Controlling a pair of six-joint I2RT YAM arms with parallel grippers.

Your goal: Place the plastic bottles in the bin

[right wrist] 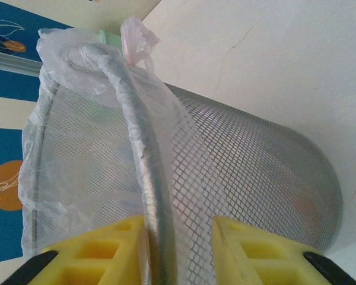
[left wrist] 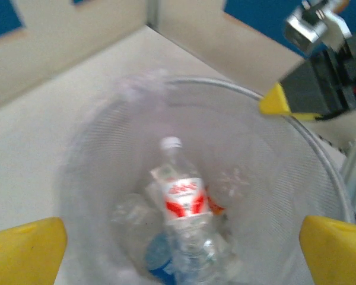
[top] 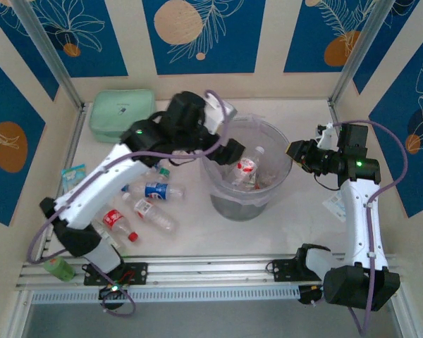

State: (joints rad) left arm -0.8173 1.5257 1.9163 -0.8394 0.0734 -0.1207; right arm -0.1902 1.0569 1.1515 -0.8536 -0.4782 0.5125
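In the bin (top: 229,208), plastic bottles (top: 155,191) lie nearest the wide-open left gripper (left wrist: 181,252); right gripper (right wrist: 178,249) straddles the rim, grip unclear.

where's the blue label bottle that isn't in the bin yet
In the top view, the blue-label bottle lies on the table just left of the bin, with a red-label bottle nearer the arm bases.

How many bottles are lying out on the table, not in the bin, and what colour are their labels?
Blue-label bottle: 1
Red-label bottles: 2
Green bottle: 1
Total: at least 4 in plain sight. A green cap peeking from under the left arm may belong to another.
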